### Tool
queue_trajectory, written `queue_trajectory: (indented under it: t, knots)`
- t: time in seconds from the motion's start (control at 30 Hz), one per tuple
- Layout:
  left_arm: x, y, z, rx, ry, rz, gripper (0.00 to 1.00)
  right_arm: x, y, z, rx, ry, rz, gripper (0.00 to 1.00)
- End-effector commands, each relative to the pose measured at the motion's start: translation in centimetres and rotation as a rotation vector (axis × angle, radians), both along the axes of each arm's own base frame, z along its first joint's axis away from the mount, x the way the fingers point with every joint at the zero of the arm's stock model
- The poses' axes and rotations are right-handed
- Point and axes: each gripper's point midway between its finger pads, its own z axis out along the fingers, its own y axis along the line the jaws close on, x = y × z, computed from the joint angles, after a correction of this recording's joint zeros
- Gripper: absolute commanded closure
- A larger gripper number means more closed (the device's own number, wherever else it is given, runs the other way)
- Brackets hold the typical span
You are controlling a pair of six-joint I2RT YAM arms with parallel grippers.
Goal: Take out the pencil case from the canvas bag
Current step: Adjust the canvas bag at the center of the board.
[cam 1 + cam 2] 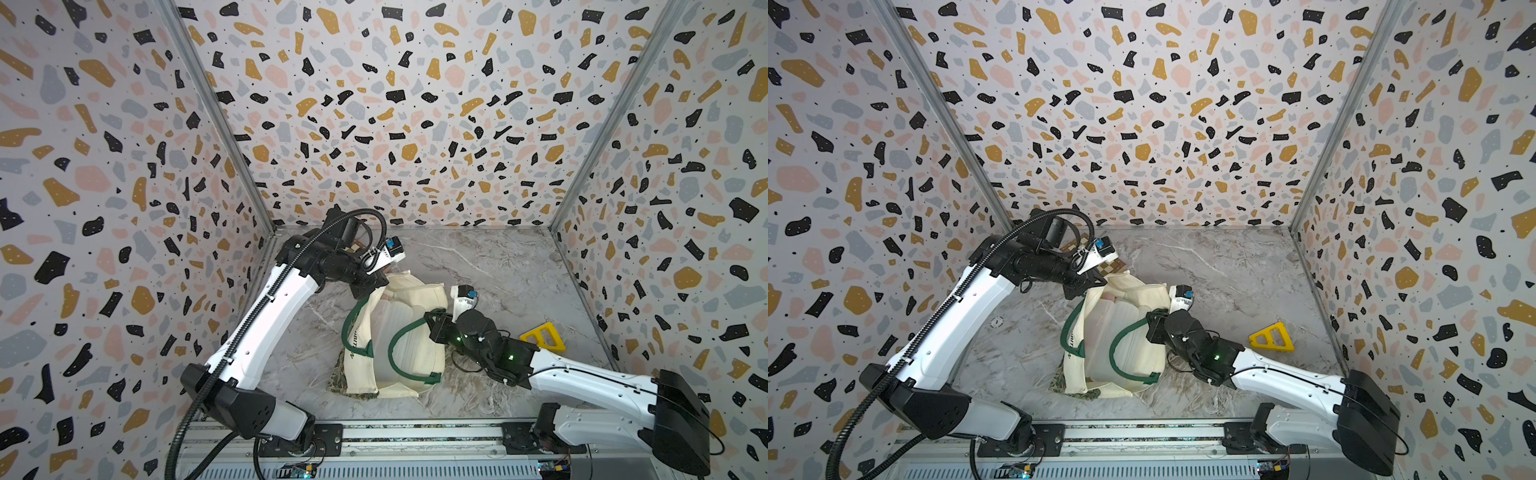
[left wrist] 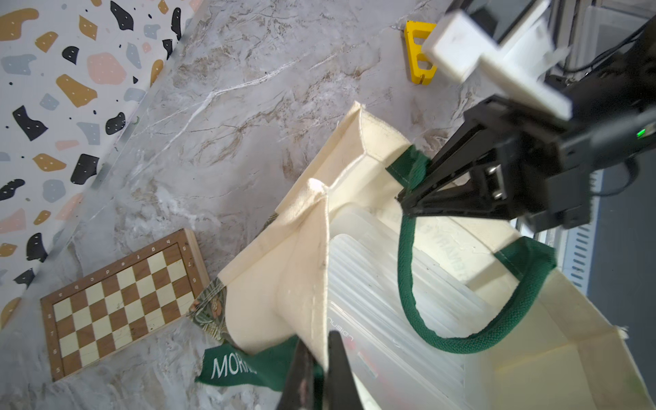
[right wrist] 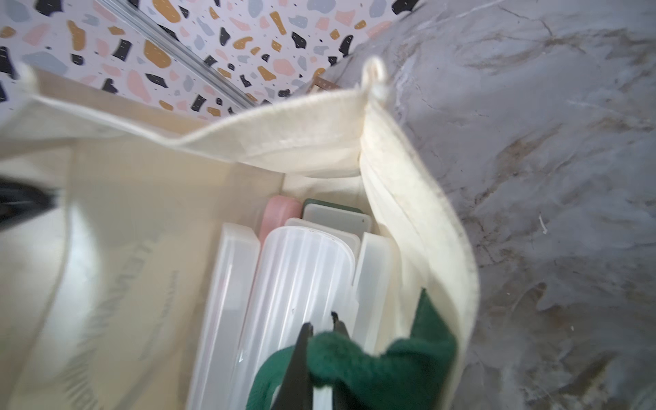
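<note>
black fingers (image 2: 300,376) of the left gripper (image 2: 317,340) fill the near edge of the left wrist view, pressed together on the cream rim of the canvas bag (image 2: 277,291), just beside a green label (image 2: 241,367) with white lettering. in both top views the bag sits mid-table between the two arms with its mouth open upward. inside it lies the pencil case (image 3: 298,277) — a ribbed, translucent box — packed among other translucent flat boxes and a pink case (image 3: 278,216); none of it rises above the rim. the right gripper (image 3: 321,321) reaches over the opposite side of the mouth, its fingers closed to a point and pinching the green strap handle (image 2: 404,284), which loops across the ribbed lid. the second green handle (image 1: 353,328) hangs over the bag's other side. a leafy-print patch (image 2: 209,309) shows at the bag's lower corner. on the marble table (image 1: 498,257), a wooden chessboard (image 2: 120,301) lies flat near the terrazzo wall beyond the left arm — mostly hidden by that arm from above. a yellow triangular frame (image 1: 544,336) rests well apart from the bag, beside the right arm.
</note>
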Motion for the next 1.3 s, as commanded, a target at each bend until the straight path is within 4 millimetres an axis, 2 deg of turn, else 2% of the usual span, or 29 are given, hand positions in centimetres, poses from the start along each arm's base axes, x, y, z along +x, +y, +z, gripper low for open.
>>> queue_trajectory:
  t: [0.0,0.1,0.3,0.4,0.47,0.53,0.67,0.77,0.87,0.93,0.97,1.0,1.1,1.2,1.27]
  knots:
    - [0.6,-0.3,2.0,0.001,-0.167,-0.062,1.00,-0.1,-1.3,5.6,0.046,-0.135,0.060,1.00]
    - [1.8,0.1,2.2,0.043,-0.229,-0.050,1.00,-0.6,-3.8,6.5,0.043,-0.150,0.073,1.00]
    - [3.4,0.1,2.8,0.073,-0.278,-0.036,1.00,-1.7,-9.6,6.9,0.024,-0.175,0.026,1.00]
    - [4.2,0.2,2.9,0.091,-0.287,-0.021,1.00,-2.1,-11.4,6.4,0.036,-0.173,0.016,1.00]
    - [4.6,0.3,3.1,0.095,-0.302,-0.004,1.00,-2.2,-11.9,5.7,0.040,-0.152,0.027,0.98]
    - [4.9,0.4,3.6,0.091,-0.315,0.010,1.00,-2.1,-11.9,4.7,0.029,-0.112,0.044,0.88]
    - [4.9,0.3,5.0,0.059,-0.322,0.038,1.00,-1.9,-11.8,3.5,-0.057,-0.062,0.069,0.53]
    - [4.8,0.2,5.8,0.037,-0.318,0.050,1.00,-1.8,-12.2,4.7,-0.107,-0.080,0.060,0.32]
    - [4.8,0.1,6.4,0.017,-0.317,0.065,1.00,-1.8,-12.6,7.1,-0.121,-0.136,0.055,0.21]
    - [4.8,0.0,6.7,0.002,-0.313,0.070,1.00,-1.9,-11.9,8.7,-0.101,-0.167,0.089,0.14]
    - [4.7,-0.1,7.0,-0.008,-0.310,0.070,1.00,-2.0,-11.3,9.6,-0.087,-0.180,0.119,0.06]
    - [4.6,-0.2,7.1,-0.016,-0.306,0.069,1.00,-2.1,-10.6,10.1,-0.079,-0.186,0.141,0.02]
    - [4.1,-0.6,7.6,-0.039,-0.293,0.048,1.00,-2.6,-7.3,11.1,-0.107,-0.220,0.209,0.01]
    - [3.9,-1.0,8.0,-0.059,-0.296,0.024,1.00,-3.7,-2.6,10.7,-0.166,-0.242,0.274,0.02]
    - [3.8,-1.3,8.3,-0.079,-0.308,0.009,1.00,-4.4,1.1,9.1,-0.176,-0.213,0.349,0.03]
